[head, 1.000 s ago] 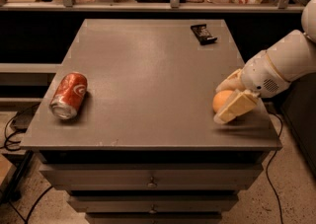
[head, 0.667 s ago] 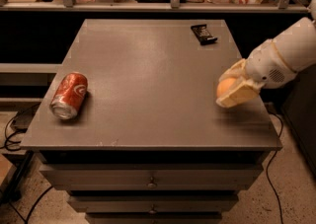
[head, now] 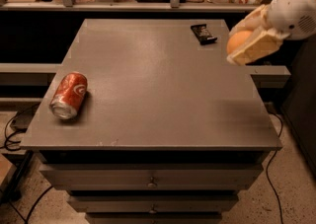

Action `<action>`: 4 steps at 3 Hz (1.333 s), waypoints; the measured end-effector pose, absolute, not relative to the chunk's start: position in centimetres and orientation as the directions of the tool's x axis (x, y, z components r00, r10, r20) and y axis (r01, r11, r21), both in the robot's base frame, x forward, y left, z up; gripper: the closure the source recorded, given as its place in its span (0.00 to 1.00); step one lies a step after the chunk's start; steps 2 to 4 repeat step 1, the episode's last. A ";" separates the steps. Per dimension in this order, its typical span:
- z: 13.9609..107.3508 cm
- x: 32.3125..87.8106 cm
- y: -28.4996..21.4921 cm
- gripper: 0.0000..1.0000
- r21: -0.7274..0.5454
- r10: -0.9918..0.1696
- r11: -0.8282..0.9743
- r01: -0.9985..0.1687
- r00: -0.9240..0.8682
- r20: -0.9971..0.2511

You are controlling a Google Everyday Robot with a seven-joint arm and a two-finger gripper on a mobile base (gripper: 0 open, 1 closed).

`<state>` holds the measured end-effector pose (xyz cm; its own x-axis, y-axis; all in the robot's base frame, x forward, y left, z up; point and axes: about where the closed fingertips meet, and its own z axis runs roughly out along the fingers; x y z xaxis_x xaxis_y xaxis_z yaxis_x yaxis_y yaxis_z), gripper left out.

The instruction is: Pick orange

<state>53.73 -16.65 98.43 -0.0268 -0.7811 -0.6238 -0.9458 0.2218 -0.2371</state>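
The orange (head: 237,40) is a small round fruit held between the cream-coloured fingers (head: 254,46) of my gripper (head: 243,40). The gripper is shut on it and holds it up in the air above the right edge of the grey table (head: 158,80), well clear of the top. My white arm (head: 296,6) comes in from the upper right. Part of the orange is hidden by the fingers.
A red soda can (head: 69,94) lies on its side near the table's left front. A dark snack packet (head: 203,33) lies at the back right. Drawers (head: 150,181) sit under the top. Cables (head: 15,119) run on the floor at the left.
The gripper has risen with the orange, up and to the right, from just above the table's right side to well above it. The can and packet have not moved.
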 end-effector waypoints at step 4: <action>99.8 54.0 -16.7 1.00 -0.264 -0.778 0.227 -0.938 -0.012 -0.628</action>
